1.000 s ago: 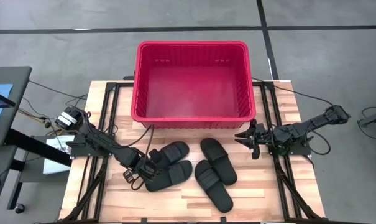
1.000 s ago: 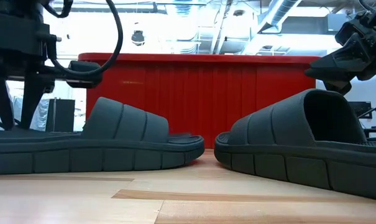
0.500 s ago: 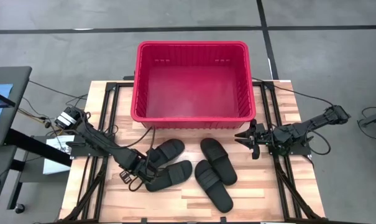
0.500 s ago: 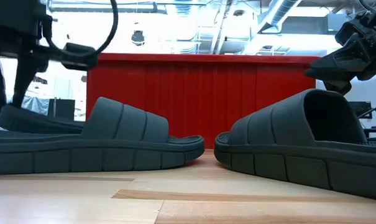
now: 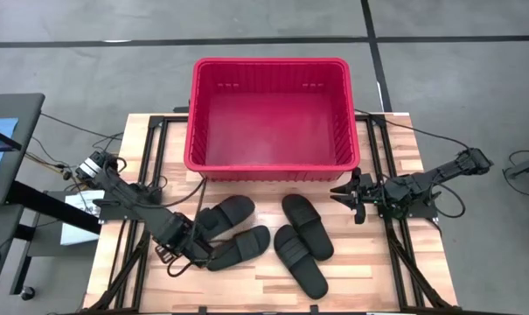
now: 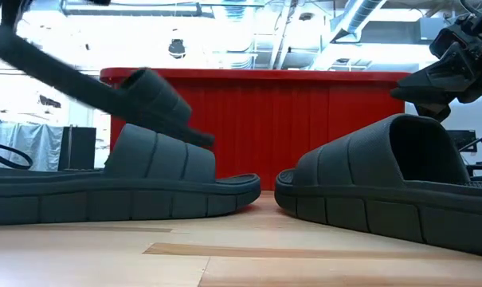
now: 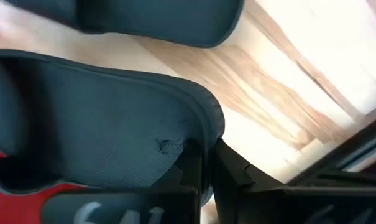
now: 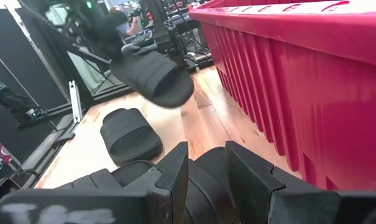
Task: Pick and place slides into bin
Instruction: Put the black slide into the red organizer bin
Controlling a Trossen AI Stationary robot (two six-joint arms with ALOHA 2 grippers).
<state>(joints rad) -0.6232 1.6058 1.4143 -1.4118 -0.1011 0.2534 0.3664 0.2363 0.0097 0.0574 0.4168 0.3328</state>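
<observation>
Four black slides lie in front of the red bin (image 5: 271,166). My left gripper (image 5: 191,239) is shut on the leftmost slide (image 5: 226,213), which hangs tilted in the air in the low view (image 6: 149,92) and in the right wrist view (image 8: 153,78). A second slide (image 5: 240,247) lies flat beside it, and two more (image 5: 306,226) (image 5: 301,262) lie to the right. My right gripper (image 5: 346,194) is open and empty above the table, by the bin's near right corner. My left gripper pinches the slide's heel end (image 7: 203,121) between its two fingers (image 7: 191,165), at the rim of the sole. The fingers point almost straight down onto the slide's heel end. The slide is tilted, heel end high, toe end (image 6: 202,137) low over the neighbouring slide.
The bin stands at the table's far edge, its near wall (image 8: 299,93) close beside my right gripper. Bare wood (image 5: 247,293) lies along the near edge. Black frame rails (image 5: 395,254) run down both sides of the table.
My left gripper has gone up and toward the table's left edge with the slide. The slide's heel end has risen and the slide now hangs tilted, off the table; it lay flat one second ago.
</observation>
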